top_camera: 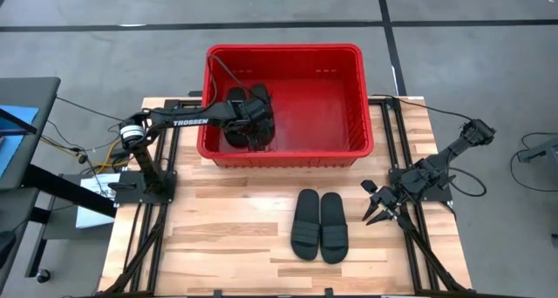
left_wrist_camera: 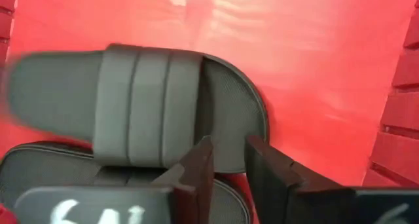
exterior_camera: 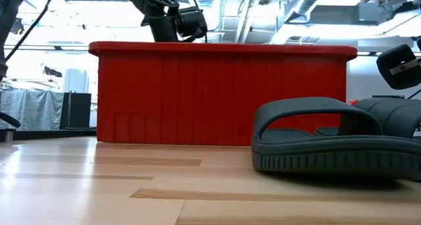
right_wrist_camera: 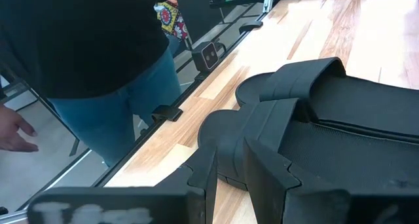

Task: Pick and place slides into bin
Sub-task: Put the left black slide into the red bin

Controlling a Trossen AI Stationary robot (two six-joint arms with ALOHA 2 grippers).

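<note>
Overhead, two matte black rubbery slide sandals [top_camera: 248, 117] are seen inside the large red ribbed plastic bin [top_camera: 359, 98], under the left gripper [top_camera: 258, 115]; two more [top_camera: 319, 225] lie on the desk before the bin, beside the right gripper [top_camera: 378, 216]. At the left wrist, narrowly parted fingers [left_wrist_camera: 196, 175] hold nothing and could snag a strap if lifted carelessly. At the right wrist, slightly open fingers [right_wrist_camera: 267, 168] might push the pair away.

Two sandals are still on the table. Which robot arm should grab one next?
The right one, probably. The right tool hovers over the table right beside the two sandals. The left tool is inside the red bin, over the two sandals already there, farther away.
</note>
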